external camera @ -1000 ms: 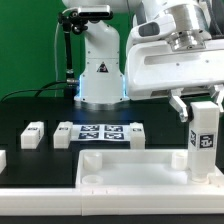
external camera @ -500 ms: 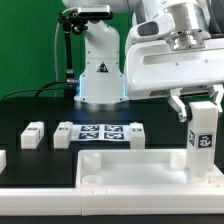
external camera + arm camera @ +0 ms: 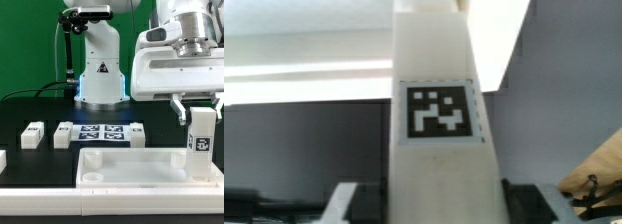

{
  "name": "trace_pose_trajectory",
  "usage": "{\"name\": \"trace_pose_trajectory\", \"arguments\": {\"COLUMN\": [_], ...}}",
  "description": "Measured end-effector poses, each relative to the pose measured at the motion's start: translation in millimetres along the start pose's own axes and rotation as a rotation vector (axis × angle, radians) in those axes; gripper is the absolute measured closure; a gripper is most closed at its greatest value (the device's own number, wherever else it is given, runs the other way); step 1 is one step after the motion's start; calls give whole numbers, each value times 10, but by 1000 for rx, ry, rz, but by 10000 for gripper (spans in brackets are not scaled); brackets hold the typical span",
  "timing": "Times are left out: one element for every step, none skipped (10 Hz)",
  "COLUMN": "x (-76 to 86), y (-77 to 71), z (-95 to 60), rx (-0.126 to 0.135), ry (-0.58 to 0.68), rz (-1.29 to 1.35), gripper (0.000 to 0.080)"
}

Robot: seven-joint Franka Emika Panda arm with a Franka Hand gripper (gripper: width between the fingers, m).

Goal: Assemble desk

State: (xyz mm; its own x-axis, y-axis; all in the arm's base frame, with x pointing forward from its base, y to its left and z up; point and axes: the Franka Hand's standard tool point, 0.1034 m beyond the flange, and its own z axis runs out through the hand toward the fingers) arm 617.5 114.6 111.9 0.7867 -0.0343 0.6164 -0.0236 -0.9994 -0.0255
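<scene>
The white desk top [image 3: 130, 165] lies flat on the black table, rim up, with round corner sockets. A white square post leg [image 3: 201, 140] with a black-and-white tag stands upright at the top's corner on the exterior view's right. My gripper [image 3: 200, 108] is shut on the upper end of this leg. In the wrist view the leg [image 3: 438, 110] fills the middle, and its tag [image 3: 439, 110] faces the camera, with a finger [image 3: 352, 203] on either side. Another loose leg [image 3: 33, 135] lies on the table at the exterior view's left.
The marker board [image 3: 100, 133] lies behind the desk top. A white part [image 3: 3, 160] shows at the left edge of the exterior view. The white robot base [image 3: 100, 70] stands at the back. A white ledge [image 3: 110, 200] runs along the front.
The gripper has come down a little in the exterior view. The leg stays upright at the corner, barely lower than before.
</scene>
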Motion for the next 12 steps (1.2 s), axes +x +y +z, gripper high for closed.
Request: {"name": "trace_pose_trajectory", "arguments": {"x": [2,5,10,16,13,-2,-2,-2,-3,-3,-3,-3], "y": [2,8,15,10,10,8,8,8,8,8,8,8], "z": [1,3,7,11,11,17,18,18,18,18,18,18], "rx": [0,0,0,1,2,3,3,3,3,3,3,3], "ry": [0,-1,-3,-5,-8,-15,-15,-15,-15,-15,-15,-15], "rz": [0,0,1,2,3,2,2,3,3,3,2,2], "gripper": [509,509,509,509,509,442,231,231,169,169,154,154]}}
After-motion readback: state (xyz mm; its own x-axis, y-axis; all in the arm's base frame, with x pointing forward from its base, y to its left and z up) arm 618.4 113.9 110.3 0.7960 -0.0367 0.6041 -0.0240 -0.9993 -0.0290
